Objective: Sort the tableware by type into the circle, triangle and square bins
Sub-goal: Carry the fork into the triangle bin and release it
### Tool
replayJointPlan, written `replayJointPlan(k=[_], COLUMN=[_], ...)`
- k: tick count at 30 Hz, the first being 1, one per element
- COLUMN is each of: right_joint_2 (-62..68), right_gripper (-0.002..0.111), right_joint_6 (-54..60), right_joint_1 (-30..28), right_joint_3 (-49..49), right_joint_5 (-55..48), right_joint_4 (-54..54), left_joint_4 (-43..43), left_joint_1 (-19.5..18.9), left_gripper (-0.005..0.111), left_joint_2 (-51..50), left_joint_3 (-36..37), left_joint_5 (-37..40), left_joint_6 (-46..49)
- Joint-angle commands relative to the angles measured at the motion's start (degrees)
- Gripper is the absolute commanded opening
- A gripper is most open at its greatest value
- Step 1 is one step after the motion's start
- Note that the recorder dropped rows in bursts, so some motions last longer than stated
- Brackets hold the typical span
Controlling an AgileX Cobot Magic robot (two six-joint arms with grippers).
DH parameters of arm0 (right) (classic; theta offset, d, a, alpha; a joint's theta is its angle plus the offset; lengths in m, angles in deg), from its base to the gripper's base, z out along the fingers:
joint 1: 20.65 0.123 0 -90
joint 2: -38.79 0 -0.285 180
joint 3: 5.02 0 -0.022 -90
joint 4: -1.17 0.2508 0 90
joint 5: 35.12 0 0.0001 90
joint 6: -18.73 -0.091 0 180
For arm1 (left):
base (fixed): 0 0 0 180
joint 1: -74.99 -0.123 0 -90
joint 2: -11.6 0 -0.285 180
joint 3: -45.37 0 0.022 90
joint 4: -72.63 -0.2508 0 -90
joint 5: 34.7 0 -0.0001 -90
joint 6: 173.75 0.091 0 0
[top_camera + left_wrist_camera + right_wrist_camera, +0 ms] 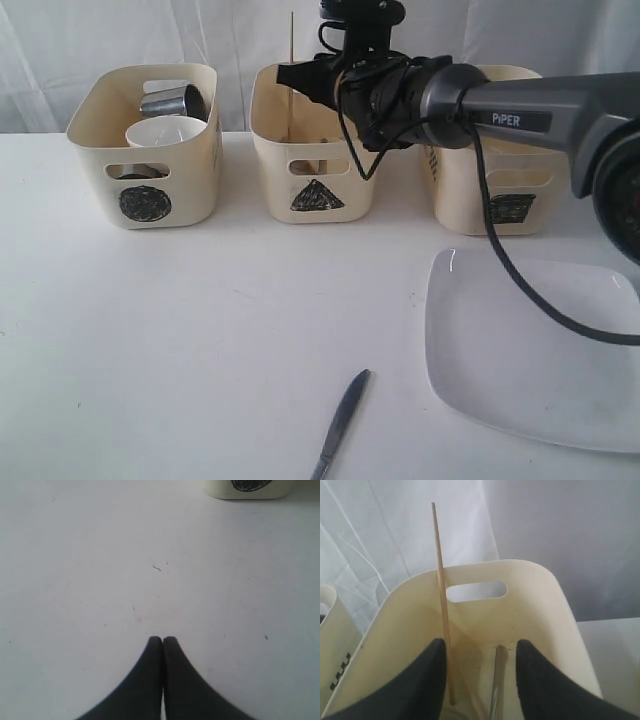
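Observation:
My right gripper [305, 80] hangs over the triangle bin [312, 165], jaws apart and empty [480, 652]. One wooden chopstick [440, 570] stands almost upright inside that bin [535, 572], right beside one finger, and its tip pokes above the rim [292, 45]. A steel utensil [497, 680] lies in the bin bottom. The circle bin [145, 165] holds a steel mug [175, 100] and the white bowl [163, 131]. The square bin [495, 195] is partly hidden by the arm. A knife [342, 420] and the white plate [530, 345] lie on the table. My left gripper [163, 639] is shut over bare table.
The right arm and its black cable [520, 270] cross above the square bin and the plate's far edge. A neighbouring bin's wall [332, 640] shows beside the triangle bin. A bin's base [247, 487] sits at the edge of the left wrist view. White curtain behind.

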Motion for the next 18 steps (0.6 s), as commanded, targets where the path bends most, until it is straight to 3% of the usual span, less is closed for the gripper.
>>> replayJointPlan(k=[1,5,9,13,18], right_joint_2=[-1.55,-5.04,-8.58,-10.68,-13.10], right_gripper=[0.043,0.043,0.041,0.034,0.029], right_joint_6=[0.79,1.71,10.08,23.00,48.91], right_joint_1=[-0.71,-0.71,-0.71,-0.71,-0.71], right_joint_3=[0.17,0.17,-0.90,-4.23,-11.37], right_joint_5=[1.71,8.59,15.32,19.10,20.04], right_joint_4=[-0.73,-0.73,-0.73,-0.73,-0.73], left_joint_4=[0.55,0.55,0.55,0.55,0.55], left_joint_1=[-0.27,-0.27,-0.27,-0.27,-0.27], left_gripper=[0.000,0.000,0.000,0.000,0.000], left_joint_2=[0.23,0.23,0.23,0.23,0.23], left_joint_3=[0.18,0.18,0.18,0.18,0.18], left_joint_5=[1.47,1.47,1.47,1.47,1.47], left_joint_6=[-0.01,-0.01,-0.01,-0.01,-0.01])
